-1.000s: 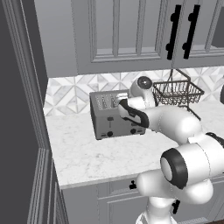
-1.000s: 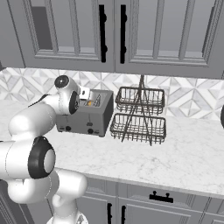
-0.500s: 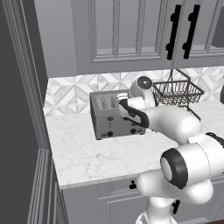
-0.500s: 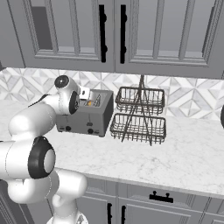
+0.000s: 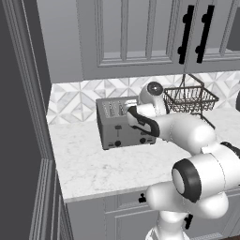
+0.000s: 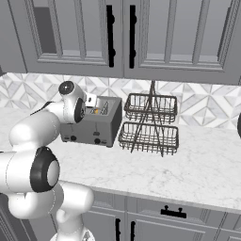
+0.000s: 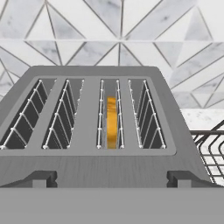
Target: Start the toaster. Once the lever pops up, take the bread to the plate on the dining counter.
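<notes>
The grey four-slot toaster [image 5: 117, 133] [image 6: 89, 132] [image 7: 109, 166] stands on the marble worktop against the tiled wall. The bread [image 7: 112, 122] sits upright in its third slot from the left, only the orange-brown crust showing, and it appears as a small orange glint [image 6: 95, 111] from the right. My gripper [image 7: 112, 179] [image 5: 127, 110] [image 6: 95, 106] hovers just above the toaster's front edge. It is open wide, its fingertips [image 7: 41, 178] far apart with nothing between them. The plate and the dining counter are out of view.
A two-tier black wire basket rack [image 5: 190, 98] [image 6: 150, 124] [image 7: 210, 148] stands right beside the toaster. Grey wall cabinets [image 6: 117, 37] hang overhead. A tall dark panel [image 5: 23, 117] bounds the worktop on the left. Bare marble [image 5: 103, 164] lies in front of the toaster.
</notes>
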Robot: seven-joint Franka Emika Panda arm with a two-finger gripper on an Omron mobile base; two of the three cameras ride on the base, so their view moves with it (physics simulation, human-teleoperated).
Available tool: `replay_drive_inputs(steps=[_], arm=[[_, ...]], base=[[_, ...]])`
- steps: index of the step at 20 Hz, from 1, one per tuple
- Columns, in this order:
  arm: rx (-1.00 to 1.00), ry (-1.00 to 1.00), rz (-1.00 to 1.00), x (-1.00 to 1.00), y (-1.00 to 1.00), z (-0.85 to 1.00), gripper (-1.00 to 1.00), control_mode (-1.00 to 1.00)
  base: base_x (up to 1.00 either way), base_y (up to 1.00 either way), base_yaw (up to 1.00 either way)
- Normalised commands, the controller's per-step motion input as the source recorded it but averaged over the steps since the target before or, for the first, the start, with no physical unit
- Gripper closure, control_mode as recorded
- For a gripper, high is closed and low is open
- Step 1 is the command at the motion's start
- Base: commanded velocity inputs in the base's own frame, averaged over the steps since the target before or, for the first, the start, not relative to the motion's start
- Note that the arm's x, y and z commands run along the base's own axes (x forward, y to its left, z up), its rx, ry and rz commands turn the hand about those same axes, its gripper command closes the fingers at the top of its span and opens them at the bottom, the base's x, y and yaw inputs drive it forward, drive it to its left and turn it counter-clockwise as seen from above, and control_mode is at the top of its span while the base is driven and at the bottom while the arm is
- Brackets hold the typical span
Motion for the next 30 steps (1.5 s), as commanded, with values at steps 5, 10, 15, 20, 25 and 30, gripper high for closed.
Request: replay_drive_inputs(steps=[5, 10, 15, 20, 25, 30], arm=[[0.0, 0.0, 0.0, 0.0, 0.0, 0.0, -1.0, -1.0], [0.0, 0.0, 0.0, 0.0, 0.0, 0.0, -1.0, -1.0], [0.0, 0.0, 0.0, 0.0, 0.0, 0.0, -1.0, -1.0], [0.0, 0.0, 0.0, 0.0, 0.0, 0.0, -1.0, -1.0], [0.0, 0.0, 0.0, 0.0, 0.0, 0.0, -1.0, -1.0], [0.0, 0.0, 0.0, 0.0, 0.0, 0.0, -1.0, -1.0]], base=[[0.0, 0.0, 0.0], [0.0, 0.0, 0.0], [0.0, 0.0, 0.0], [0.0, 0.0, 0.0], [0.0, 0.0, 0.0], [0.0, 0.0, 0.0]])
